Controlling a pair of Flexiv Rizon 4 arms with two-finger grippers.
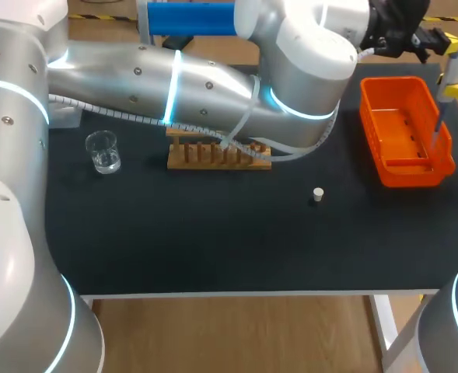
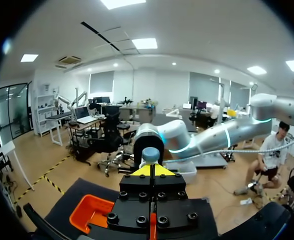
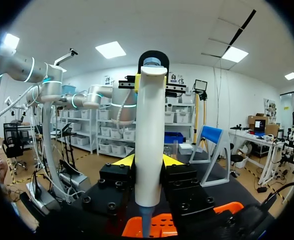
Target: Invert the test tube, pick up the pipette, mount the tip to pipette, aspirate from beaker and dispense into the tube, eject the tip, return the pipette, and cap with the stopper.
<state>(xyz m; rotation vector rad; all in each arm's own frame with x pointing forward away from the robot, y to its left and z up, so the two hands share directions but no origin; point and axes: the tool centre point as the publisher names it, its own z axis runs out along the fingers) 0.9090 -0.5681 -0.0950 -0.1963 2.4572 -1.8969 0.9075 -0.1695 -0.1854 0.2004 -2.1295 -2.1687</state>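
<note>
1. Tip ejection looks to be the step in hand. The white plastic pipette (image 1: 446, 78) hangs upright over the orange plastic bin (image 1: 400, 128) at the right side of the dark worktop (image 1: 213, 233), its thin lower end down inside the bin.
2. Around the pipette's white barrel, the right tool (image 3: 147, 161) is clamped with one yellow tip on each side, spread only as wide as the barrel.
3. At the pipette's blue-grey head sits the left tool (image 2: 151, 171), on the arm stretched across the worktop. Its yellow tips appear drawn together with nothing between them and the head just ahead of them. Whether they press on it cannot be told.
4. Whether a disposable tip is on the shaft is too small to tell.
5. Judged from this, the next move calls for a firm push on the ejector while the right tool holds the barrel steady over the bin.
6. Elsewhere, the clear glass beaker (image 1: 103, 151) stands at the left, and the wooden rack (image 1: 217, 154) is partly hidden under the left arm, with no test tube visible. The small white stopper (image 1: 317, 194) stands alone between rack and bin.
</note>
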